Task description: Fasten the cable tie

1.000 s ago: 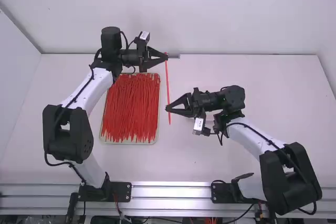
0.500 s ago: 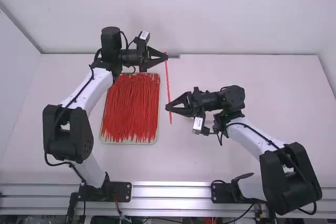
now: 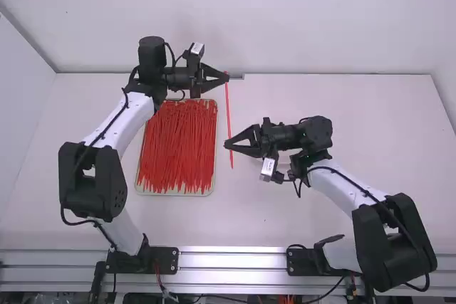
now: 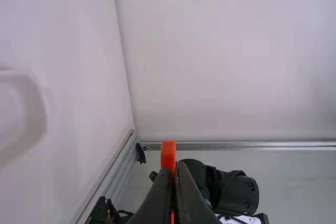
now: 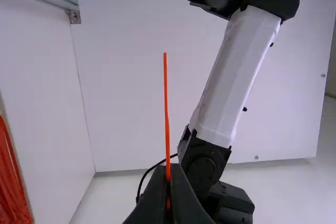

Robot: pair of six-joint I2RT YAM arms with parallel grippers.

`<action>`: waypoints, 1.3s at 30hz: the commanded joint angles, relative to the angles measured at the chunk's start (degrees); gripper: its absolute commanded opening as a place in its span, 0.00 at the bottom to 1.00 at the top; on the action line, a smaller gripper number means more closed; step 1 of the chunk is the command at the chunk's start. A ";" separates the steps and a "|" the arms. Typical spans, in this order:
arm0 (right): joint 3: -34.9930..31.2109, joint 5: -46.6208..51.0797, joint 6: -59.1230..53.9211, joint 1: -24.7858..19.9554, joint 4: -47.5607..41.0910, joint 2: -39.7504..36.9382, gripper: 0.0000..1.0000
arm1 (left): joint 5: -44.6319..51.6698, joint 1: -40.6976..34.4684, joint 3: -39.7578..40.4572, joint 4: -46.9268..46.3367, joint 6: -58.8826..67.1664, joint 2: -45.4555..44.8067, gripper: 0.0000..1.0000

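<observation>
Though pinched at both ends, the cable tie (image 3: pixel 228 115) hangs straight, barely moved.
Near, the right gripper (image 3: pixel 230 145) stays clamped by its tail; far, the left gripper (image 3: pixel 224 77) grips the head (no loop yet), so threading remains.

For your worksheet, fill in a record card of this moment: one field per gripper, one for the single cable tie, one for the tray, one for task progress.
left gripper: shut on one end of the cable tie, past the tray's far right corner
right gripper: shut on the cable tie farther along its length, right of the tray
cable tie: red, straight, spanning between both grippers, its tip poking past the right gripper
tray: on the table, holding a heap of spare ties
progress: tie not yet looped or fastened
</observation>
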 commanded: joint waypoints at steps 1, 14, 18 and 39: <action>-0.24 0.39 3.56 0.17 0.15 -0.02 0.00 | 1.11 -0.37 -0.44 0.20 1.33 -0.15 0.02; -0.35 1.11 30.38 0.20 -4.87 -0.02 0.00 | 0.90 -0.55 -0.44 0.20 2.84 -0.15 0.02; -0.35 4.90 36.26 0.70 -4.79 -0.02 0.00 | 1.33 -0.55 -0.44 0.20 4.24 -0.15 0.02; 5.66 11.96 80.24 -1.57 0.90 -0.02 0.00 | -0.39 -0.59 -0.44 5.14 32.65 -0.15 0.02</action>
